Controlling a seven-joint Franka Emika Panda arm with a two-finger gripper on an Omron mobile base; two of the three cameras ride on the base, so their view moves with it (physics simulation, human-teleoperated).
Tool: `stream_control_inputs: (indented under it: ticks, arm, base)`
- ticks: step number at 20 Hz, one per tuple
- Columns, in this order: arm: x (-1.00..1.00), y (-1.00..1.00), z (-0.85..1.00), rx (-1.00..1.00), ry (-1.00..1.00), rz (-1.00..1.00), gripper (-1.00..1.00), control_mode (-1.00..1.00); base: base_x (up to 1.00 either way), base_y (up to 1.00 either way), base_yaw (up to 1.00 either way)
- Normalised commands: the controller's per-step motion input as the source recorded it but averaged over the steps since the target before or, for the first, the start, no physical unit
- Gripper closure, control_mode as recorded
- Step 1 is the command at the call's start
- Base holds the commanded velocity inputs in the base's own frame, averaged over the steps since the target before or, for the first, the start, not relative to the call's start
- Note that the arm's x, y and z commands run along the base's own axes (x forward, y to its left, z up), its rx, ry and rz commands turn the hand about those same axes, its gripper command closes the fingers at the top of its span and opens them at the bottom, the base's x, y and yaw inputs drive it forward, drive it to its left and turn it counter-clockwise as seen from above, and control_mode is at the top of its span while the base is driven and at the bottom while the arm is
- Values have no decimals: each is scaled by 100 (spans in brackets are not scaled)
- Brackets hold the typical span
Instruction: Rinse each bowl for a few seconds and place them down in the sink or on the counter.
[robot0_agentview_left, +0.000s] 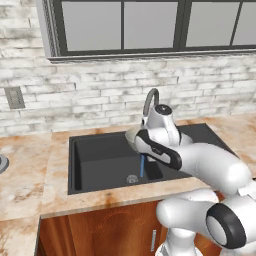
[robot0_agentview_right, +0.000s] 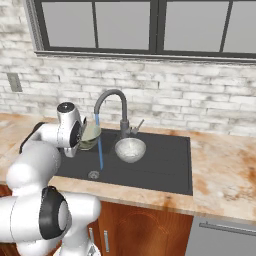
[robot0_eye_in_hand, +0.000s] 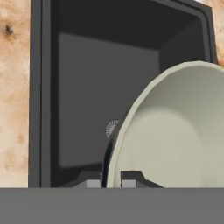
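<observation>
Counter (robot0_agentview_right: 225, 175) of marbled beige and orange stone runs around everything I work over, with brown cabinet doors (robot0_agentview_left: 100, 232) beneath it, a whitewashed brick wall (robot0_agentview_right: 190, 100) behind, and a dark-framed window (robot0_agentview_right: 150, 25) at twelve o'clock. Set into the stone is the black sink (robot0_agentview_right: 165, 170); its deep basin lies toward nine o'clock in the right base view, with the round drain (robot0_agentview_right: 93, 174) in its floor, and its flat shallow section toward three o'clock. From the sink's back edge rises the grey gooseneck tap (robot0_agentview_right: 112, 100), and a thin blue stream of water (robot0_agentview_right: 100, 145) falls from its spout into the basin. My claw (robot0_eye_in_hand: 113, 181) is pinched nearly shut on the rim of a pale bowl (robot0_eye_in_hand: 175, 135), one finger (robot0_eye_in_hand: 89, 180) outside the wall and the other inside. I hold that bowl tipped on edge over the deep basin; in the right base view it sits just at nine o'clock of the stream, close beside it, though I cannot tell whether water touches it. A second bowl (robot0_agentview_right: 130, 148), speckled grey inside, stands upright at the tap's foot, at about four o'clock of the spout, apart from mine. An outlet plate (robot0_agentview_left: 14, 97) sits on the wall at nine o'clock.
</observation>
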Motion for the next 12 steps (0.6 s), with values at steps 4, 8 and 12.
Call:
stream_control_inputs:
  ticks: [4,8,12]
  arm:
    - [-32,0,18,0,-5,0,100,-100]
    - [-24,-2,25,0,-5,0,100,-100]
    - [-20,-7,28,-1,-5,0,100,-100]
  base:
    - [0,0,0]
    - [0,0,0]
    - [0,0,0]
